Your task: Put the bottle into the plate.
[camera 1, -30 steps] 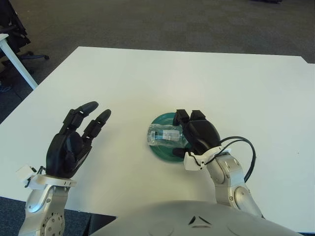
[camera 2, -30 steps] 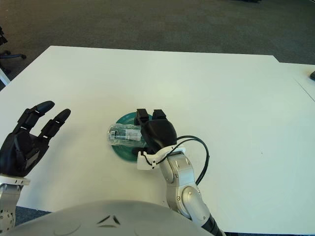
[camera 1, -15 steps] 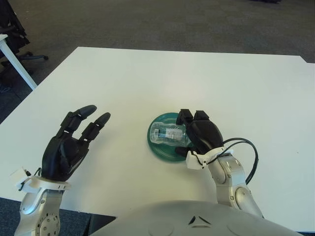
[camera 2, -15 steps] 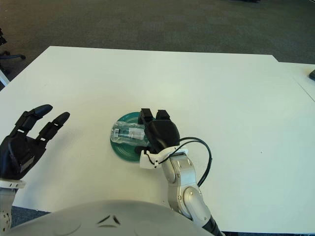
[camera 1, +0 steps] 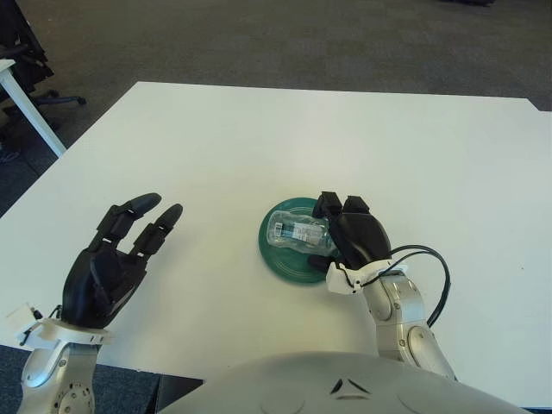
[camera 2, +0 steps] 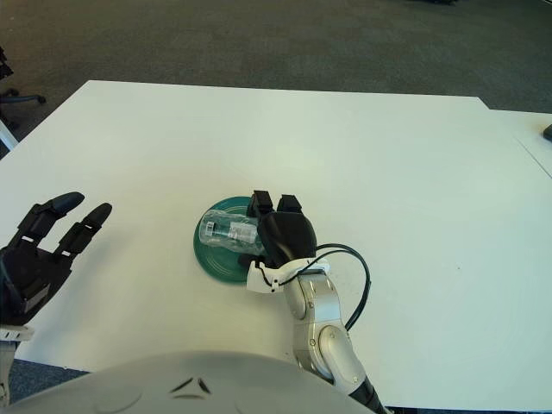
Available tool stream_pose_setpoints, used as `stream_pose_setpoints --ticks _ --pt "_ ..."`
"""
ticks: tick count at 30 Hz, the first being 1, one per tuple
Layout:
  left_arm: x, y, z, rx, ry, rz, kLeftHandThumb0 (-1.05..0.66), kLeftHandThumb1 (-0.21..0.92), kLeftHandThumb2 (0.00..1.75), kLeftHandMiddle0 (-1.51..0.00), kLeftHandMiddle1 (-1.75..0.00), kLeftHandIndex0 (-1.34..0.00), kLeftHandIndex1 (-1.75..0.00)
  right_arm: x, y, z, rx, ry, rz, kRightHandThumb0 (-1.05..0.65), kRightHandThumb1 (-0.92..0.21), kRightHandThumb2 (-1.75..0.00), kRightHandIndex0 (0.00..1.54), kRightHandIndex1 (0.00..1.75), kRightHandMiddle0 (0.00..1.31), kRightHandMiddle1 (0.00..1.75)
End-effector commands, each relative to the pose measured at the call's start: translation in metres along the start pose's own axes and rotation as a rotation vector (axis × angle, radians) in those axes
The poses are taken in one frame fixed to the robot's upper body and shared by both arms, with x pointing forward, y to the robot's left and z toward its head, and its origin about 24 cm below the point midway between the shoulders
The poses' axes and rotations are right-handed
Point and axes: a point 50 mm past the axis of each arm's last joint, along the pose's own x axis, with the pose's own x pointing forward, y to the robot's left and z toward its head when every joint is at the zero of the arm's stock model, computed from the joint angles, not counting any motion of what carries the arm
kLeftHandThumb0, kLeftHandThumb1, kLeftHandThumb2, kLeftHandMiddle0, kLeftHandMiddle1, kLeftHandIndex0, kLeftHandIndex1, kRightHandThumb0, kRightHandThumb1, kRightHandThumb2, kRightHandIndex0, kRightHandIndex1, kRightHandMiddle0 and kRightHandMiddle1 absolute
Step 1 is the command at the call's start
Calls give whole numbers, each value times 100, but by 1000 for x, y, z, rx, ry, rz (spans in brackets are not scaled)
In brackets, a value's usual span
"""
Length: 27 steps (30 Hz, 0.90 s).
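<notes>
The right hand (camera 1: pixel 352 240) sits over the right edge of the green plate (camera 1: pixel 285 264), its dark fingers (camera 1: pixel 329 206) curled around the end of a clear plastic bottle (camera 1: pixel 297 233). The bottle lies on its side across the plate, its label band facing up, its free end pointing toward the robot's left. Whether the bottle's weight is on the plate or in the grip I cannot tell, but the fingers are closed on it. The plate rests on the white table (camera 1: pixel 345 138), near the robot's body. Well off to the left, the left hand (camera 1: pixel 108 267) shows above the table's near edge, palm up, fingers spread and relaxed, holding nothing.
</notes>
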Motion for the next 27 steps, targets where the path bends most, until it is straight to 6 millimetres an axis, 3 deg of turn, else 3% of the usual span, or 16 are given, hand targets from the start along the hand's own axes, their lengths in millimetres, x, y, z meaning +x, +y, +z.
stream_pose_setpoints --ticks 1,10,12,14,16,21,22,23,24,25,26,27 --pt "-2 3 4 21 5 12 -72 92 77 -31 -21 0 -93 -2 2 -4 22 13 1 -39 -52 -115 127 175 110 175" --pt "-2 6 5 52 -22 14 -76 92 78 -31 -20 0 -92 -1 6 -8 23 -1 30 -39 -51 -114 126 175 109 175" --pt "-2 7 5 53 -14 9 -76 92 79 -31 -20 0 -90 -1 7 -8 16 -6 33 -40 -53 -110 124 175 102 175" --pt "-2 8 5 51 -3 6 -76 92 80 -30 -19 0 -89 -1 8 -8 15 -6 39 -44 -43 -120 120 175 76 175" --pt "-2 9 6 48 4 5 -76 92 80 -30 -19 0 -88 -1 8 -8 14 -5 47 -45 -42 -119 115 175 65 175" --pt "-1 10 6 46 1 7 -75 92 80 -31 -19 0 -89 -3 9 -7 4 -4 58 -42 -54 -103 86 175 46 175" --pt "-1 9 5 47 -2 8 -75 92 80 -32 -19 0 -89 -4 9 -7 -5 -4 62 -58 -68 -87 64 175 37 167" --pt "-1 9 5 48 -4 8 -75 92 80 -32 -19 0 -90 -4 9 -7 -11 -4 66 -70 -77 -78 46 156 28 157" --pt "-1 8 5 47 -8 9 -75 92 80 -32 -19 0 -90 -7 10 -8 -28 -8 75 -75 -80 -75 40 149 25 153" --pt "-1 8 5 46 -11 9 -75 92 80 -32 -19 0 -91 -8 10 -8 -39 -11 82 -84 -84 -72 29 119 16 137" --pt "-1 8 5 45 -12 9 -75 92 80 -32 -19 0 -91 -9 11 -9 -46 -13 86 -89 -87 -70 25 95 10 127" --pt "0 8 5 43 -14 9 -75 92 80 -33 -19 0 -92 -10 13 -10 -62 -18 97 -91 -88 -69 24 86 8 123"
